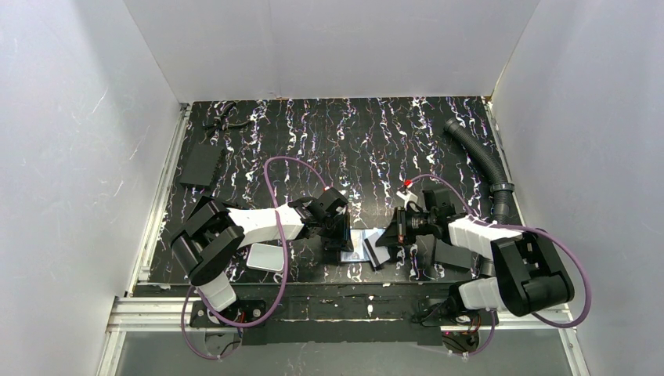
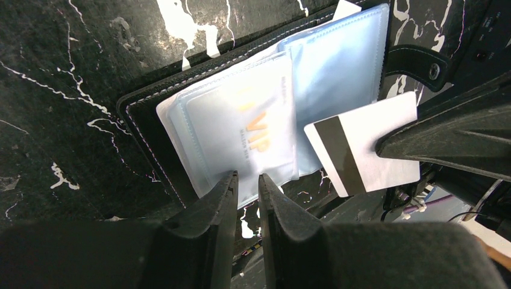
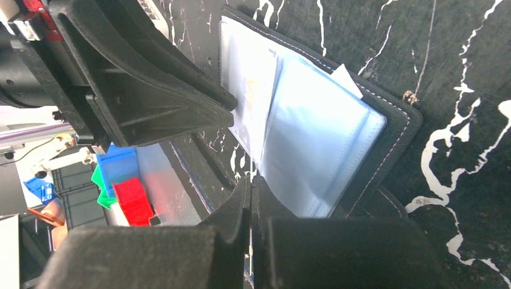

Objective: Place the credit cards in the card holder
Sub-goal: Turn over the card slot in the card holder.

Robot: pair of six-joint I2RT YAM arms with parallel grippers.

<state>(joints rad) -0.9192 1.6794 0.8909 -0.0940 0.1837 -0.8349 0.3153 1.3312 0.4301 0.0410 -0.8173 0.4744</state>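
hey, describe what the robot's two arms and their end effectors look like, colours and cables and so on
Both arms have white links with chunky black joint housings. A purple cable loops along each. The left end effector and right end effector have matte black, tapering fingers. A small red marking sits near the right wrist.
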